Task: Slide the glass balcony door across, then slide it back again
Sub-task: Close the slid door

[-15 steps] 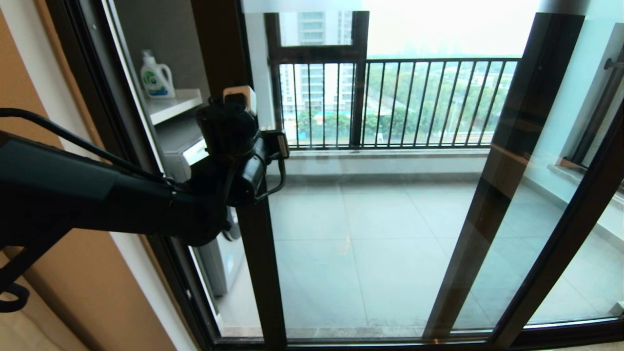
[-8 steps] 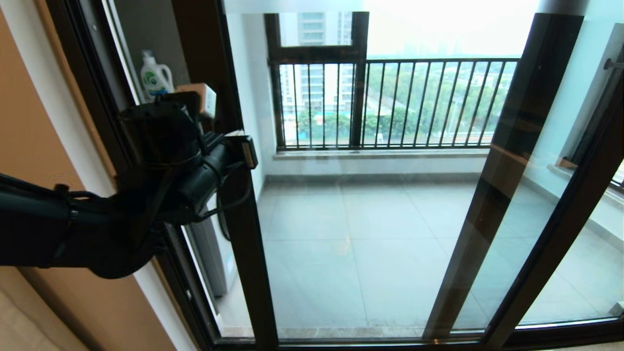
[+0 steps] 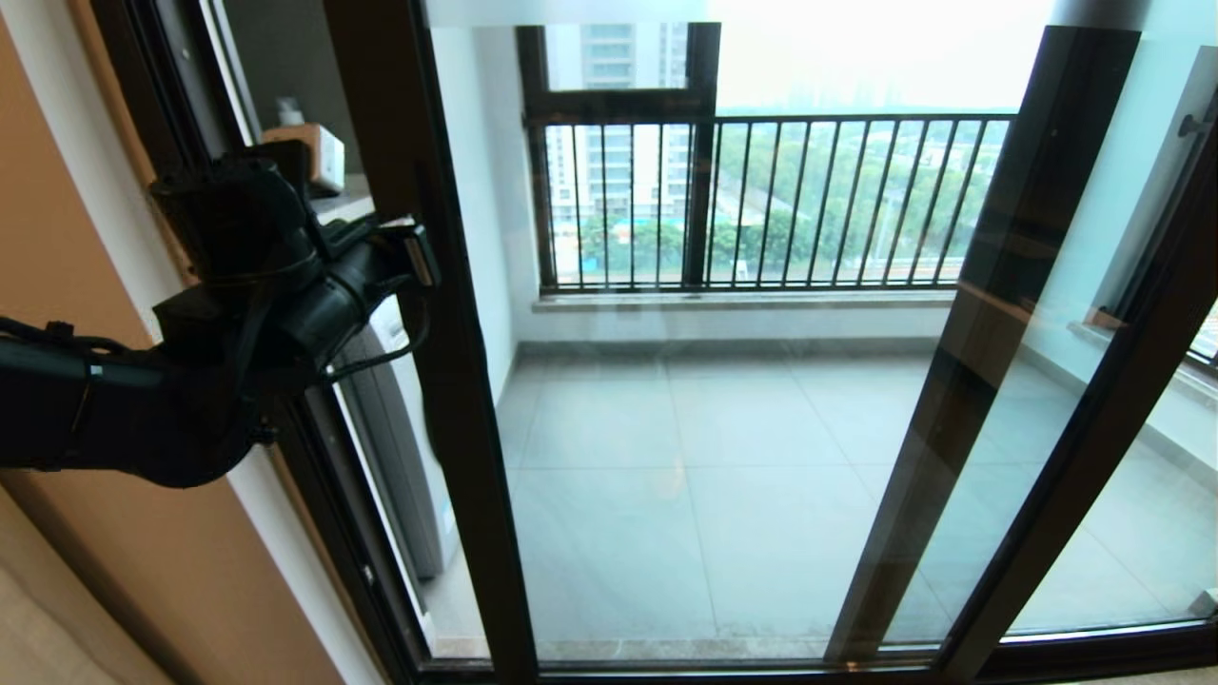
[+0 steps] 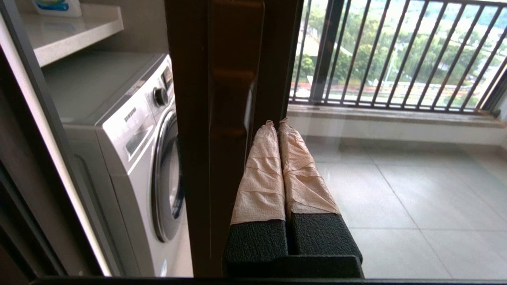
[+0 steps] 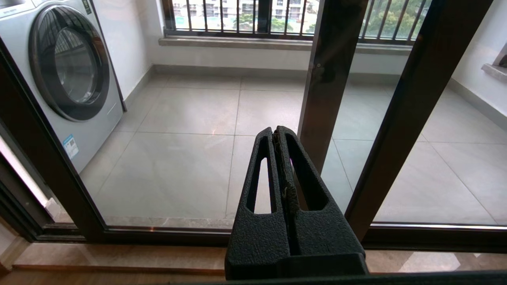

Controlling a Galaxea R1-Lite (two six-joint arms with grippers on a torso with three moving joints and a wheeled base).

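Observation:
The glass balcony door (image 3: 457,381) is a tall clear pane in a dark brown frame, with its left stile (image 4: 222,118) close to the left door frame. A raised strip, which may be the handle, runs down that stile. My left gripper (image 3: 419,262) is shut, and its tape-wrapped fingertips (image 4: 273,130) press against the stile's edge on the glass side with nothing between them. My right gripper (image 5: 277,132) is shut and empty. It hangs low in front of the door's bottom track and is out of the head view.
A white washing machine (image 4: 130,130) stands on the balcony behind the left stile, under a shelf (image 4: 71,35) with a detergent bottle. Another dark-framed pane's stile (image 3: 990,333) crosses the right side. A black railing (image 3: 809,200) closes the far end. An orange wall (image 3: 57,190) is at my left.
The door's left stile has slid leftward, with my left gripper moving against it. The gap to the left frame has narrowed, and my left gripper now hides most of the detergent bottle.

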